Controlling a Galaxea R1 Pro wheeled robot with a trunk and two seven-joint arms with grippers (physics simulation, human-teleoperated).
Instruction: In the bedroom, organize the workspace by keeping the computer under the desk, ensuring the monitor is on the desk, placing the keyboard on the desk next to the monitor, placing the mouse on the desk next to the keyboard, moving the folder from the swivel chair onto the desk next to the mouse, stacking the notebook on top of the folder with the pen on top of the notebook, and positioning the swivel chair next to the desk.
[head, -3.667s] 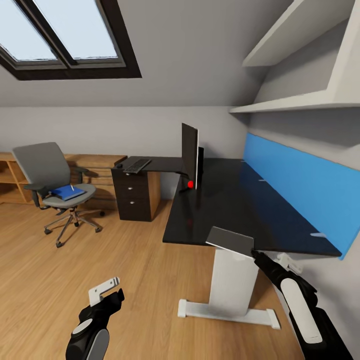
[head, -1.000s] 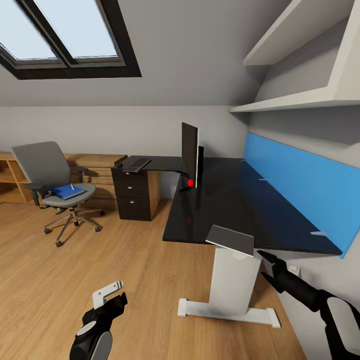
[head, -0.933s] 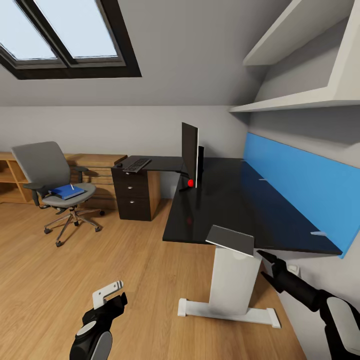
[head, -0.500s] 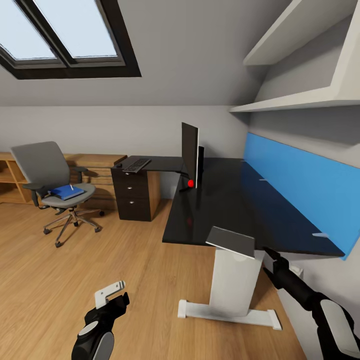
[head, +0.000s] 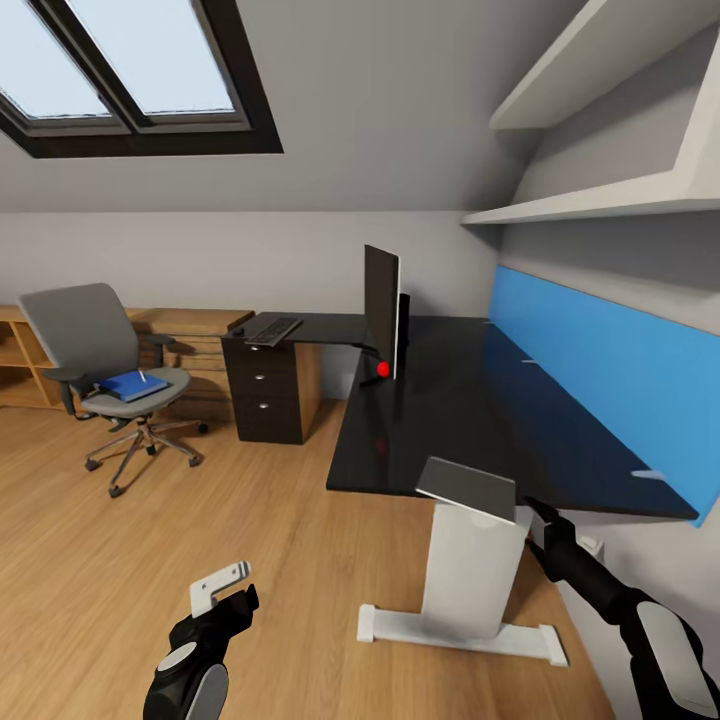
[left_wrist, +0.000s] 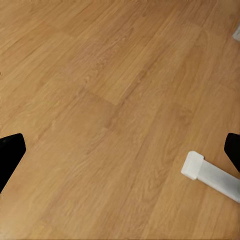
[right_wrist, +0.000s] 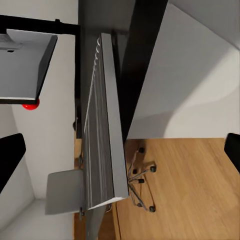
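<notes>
Long glossy black desk (head: 480, 410) beside the wall with the blue panel (head: 610, 370). On the desk: thin black monitor (head: 381, 308), slim grey keyboard (head: 273, 330) at the far end, light-grey notebook (head: 468, 489) tilted off the near edge. Left of the desk, well apart: grey swivel chair (head: 90, 340) holding the flat blue folder (head: 133, 385). Below the near edge: right claw (head: 545, 520), spread or pinched, cannot tell. Left claw (left_wrist: 120, 150) spread wide over wood floor (left_wrist: 100, 90).

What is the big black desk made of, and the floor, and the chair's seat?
The desk top looks like glossy black laminate or lacquer: the monitor's red dot mirrors in it. The floor looks like light wood planks, with visible grain and board seams. The swivel chair seat appears to be grey padded fabric, matte and soft-edged, though it sits too far away to be sure.
</notes>
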